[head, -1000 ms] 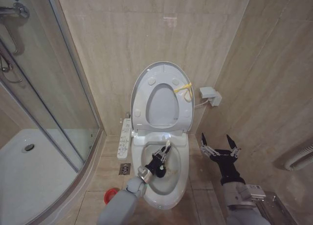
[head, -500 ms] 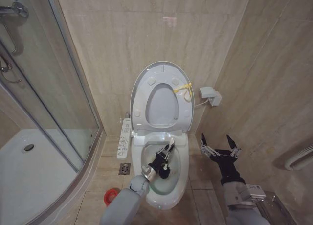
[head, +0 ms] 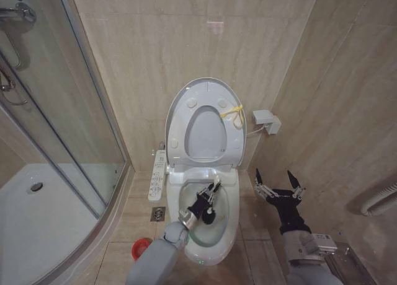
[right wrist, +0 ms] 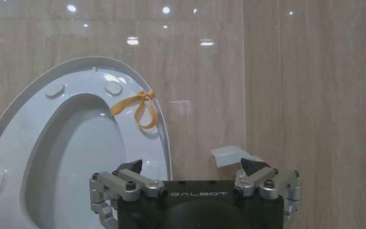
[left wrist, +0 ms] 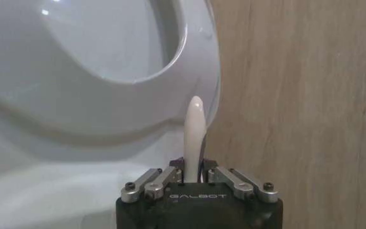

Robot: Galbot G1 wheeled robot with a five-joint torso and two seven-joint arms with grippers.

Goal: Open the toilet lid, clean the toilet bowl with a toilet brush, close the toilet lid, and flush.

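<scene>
1. The toilet lid (head: 205, 121) stood raised against the back wall, upright, with the seat ring up against it; a yellow tie (head: 234, 113) hung at its edge on the robot's right.
2. The toilet bowl (head: 214, 251) was uncovered below it, with the button panel (head: 158, 175) along its left side.
3. The left gripper (head: 211, 195) was above the bowl, fingers clamped on the toilet brush (left wrist: 194, 136) handle; in the left wrist view the white stick stuck up from between the fingers.
4. The brush head was visible in the bowl, but contact with the ceramic could not be told.
5. The right gripper (head: 278, 184) hung beside the bowl on the right, near the side wall, fingers spread apart and holding nothing.
6. A red container (head: 140, 248) sat on the floor left of the bowl, near the floor drain (head: 157, 214).
</scene>
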